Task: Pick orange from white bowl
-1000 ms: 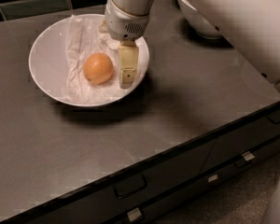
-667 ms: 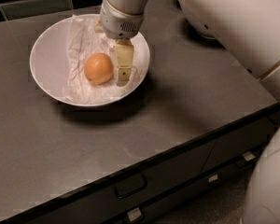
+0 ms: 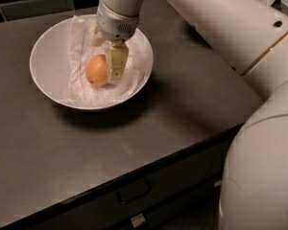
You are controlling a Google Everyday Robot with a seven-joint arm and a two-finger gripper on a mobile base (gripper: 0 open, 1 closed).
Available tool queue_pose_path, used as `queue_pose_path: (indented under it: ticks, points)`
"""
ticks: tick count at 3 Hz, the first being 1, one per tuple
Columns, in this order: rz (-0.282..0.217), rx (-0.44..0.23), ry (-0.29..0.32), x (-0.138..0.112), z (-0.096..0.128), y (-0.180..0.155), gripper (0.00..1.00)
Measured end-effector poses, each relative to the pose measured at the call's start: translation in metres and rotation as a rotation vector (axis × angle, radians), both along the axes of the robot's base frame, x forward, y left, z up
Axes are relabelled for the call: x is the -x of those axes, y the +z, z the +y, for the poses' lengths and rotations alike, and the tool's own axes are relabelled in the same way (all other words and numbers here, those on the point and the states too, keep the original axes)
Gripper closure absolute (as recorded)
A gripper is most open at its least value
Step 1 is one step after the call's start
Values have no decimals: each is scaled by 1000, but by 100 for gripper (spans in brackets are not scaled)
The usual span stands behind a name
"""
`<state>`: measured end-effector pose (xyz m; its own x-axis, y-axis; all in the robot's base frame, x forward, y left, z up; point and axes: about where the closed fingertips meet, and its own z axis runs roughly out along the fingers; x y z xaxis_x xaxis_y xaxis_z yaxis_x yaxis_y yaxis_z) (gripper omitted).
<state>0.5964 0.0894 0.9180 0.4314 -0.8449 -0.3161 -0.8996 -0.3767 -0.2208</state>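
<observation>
The claw (image 3: 114, 73) is down inside the white bowl (image 3: 48, 61), right beside the orange (image 3: 97, 71). It is not gripping yet. The bowl sits near the worktop's (image 3: 182, 109) back edge, with wide room in front.

An even orange-yellow skin, with a small dark spot low on the left, is seen on the orange (image 3: 97, 71). The white bowl (image 3: 43, 80) is plain white and is lined with crinkled, translucent white paper (image 3: 81, 37). The hand (image 3: 114, 68), set inside the bowl just beside the orange, is coloured pale cream, below a silver-grey wrist collar (image 3: 114, 25). The arm (image 3: 221, 23) is finished in off-white. The bench (image 3: 182, 109) is a dull dark grey-brown, with near-black drawer fronts (image 3: 163, 200). Dark tiles (image 3: 38, 1) with pale grout lines are shown behind.
</observation>
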Motion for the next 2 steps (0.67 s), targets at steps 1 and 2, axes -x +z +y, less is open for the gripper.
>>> queue_pose_path:
  ticks: [1, 2]
  points:
    - [11, -4, 8, -4, 3, -6, 28]
    - [24, -14, 9, -20, 14, -23, 33]
